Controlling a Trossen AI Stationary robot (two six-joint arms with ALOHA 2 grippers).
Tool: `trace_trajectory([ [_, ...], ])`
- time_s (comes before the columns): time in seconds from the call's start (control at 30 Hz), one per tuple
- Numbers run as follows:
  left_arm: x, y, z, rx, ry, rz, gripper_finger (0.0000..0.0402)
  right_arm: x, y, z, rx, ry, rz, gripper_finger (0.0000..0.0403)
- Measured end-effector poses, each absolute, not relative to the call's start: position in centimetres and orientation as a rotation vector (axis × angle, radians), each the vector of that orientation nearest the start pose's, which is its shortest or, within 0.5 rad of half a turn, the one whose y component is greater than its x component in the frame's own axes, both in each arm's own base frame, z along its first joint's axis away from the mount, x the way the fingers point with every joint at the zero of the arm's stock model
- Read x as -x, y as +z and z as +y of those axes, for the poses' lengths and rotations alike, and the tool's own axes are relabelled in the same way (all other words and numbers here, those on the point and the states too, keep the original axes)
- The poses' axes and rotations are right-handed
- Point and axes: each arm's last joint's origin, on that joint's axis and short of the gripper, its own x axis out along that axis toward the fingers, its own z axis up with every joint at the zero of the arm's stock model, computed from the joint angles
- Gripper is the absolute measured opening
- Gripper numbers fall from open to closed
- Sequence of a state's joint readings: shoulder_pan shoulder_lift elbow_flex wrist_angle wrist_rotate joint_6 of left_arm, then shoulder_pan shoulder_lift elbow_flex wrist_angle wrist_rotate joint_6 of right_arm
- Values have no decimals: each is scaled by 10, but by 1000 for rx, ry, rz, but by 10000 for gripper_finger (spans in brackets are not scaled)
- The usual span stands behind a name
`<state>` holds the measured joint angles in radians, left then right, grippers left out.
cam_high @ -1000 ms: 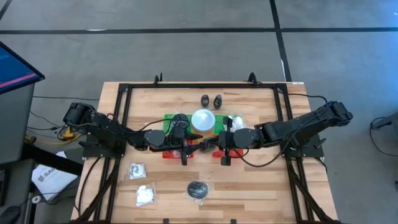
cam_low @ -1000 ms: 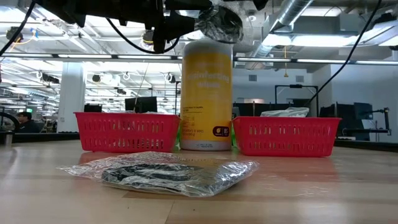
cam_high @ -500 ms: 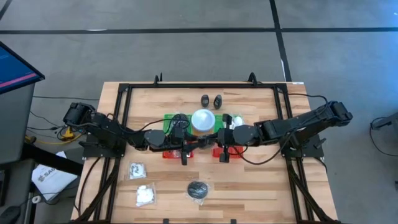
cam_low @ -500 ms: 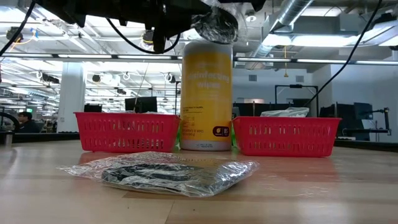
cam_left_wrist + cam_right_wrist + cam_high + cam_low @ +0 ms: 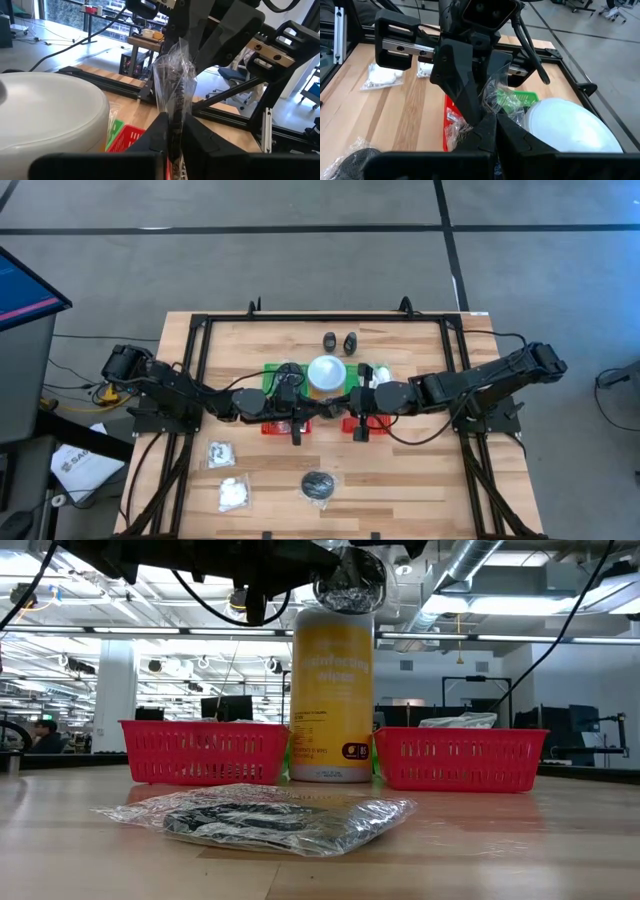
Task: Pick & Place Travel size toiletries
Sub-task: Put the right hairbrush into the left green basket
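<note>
While both grippers meet above the middle of the table, the left gripper (image 5: 172, 131) has its fingers pinched shut on a crinkly clear-wrapped packet (image 5: 173, 82), and the right gripper (image 5: 491, 131) looks clamped on the same wrapper from the other side. I'd judge it light, soft and slippery, best held by the film's edge. Below stand the yellow cylinder (image 5: 332, 690) and red trays (image 5: 204, 751). Another wrapped dark pad (image 5: 255, 816) lies nearer on the wooden table (image 5: 400, 490); white packets (image 5: 232, 494) lie near left.
</note>
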<state>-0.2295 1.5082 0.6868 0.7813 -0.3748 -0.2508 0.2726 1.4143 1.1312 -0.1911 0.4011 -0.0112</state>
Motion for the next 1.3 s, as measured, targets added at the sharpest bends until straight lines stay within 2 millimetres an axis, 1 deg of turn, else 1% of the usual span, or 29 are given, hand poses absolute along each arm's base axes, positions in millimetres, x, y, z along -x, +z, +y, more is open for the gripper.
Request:
trace_trajectory([
  [0.47, -303, 223, -60, 226, 151, 36, 18, -306, 309, 72, 182, -126, 467, 0],
  [0.53, -302, 224, -60, 224, 151, 43, 18, -306, 309, 72, 196, -123, 469, 6],
  [0.63, -299, 226, -59, 215, 156, 72, 18, -305, 311, 71, 206, -123, 463, 29],
  [0.87, -290, 233, -61, 199, 168, 112, 18, -306, 313, 67, 220, -129, 450, 109],
  [1.03, -280, 236, -58, 169, 235, 169, 18, -305, 312, 67, 241, -127, 458, 159],
  [1.17, -267, 245, -56, 148, 270, 201, 18, -305, 311, 67, 243, -126, 465, 188],
  [1.3, -250, 255, -54, 131, 314, 227, 19, -304, 310, 67, 242, -125, 484, 204],
])
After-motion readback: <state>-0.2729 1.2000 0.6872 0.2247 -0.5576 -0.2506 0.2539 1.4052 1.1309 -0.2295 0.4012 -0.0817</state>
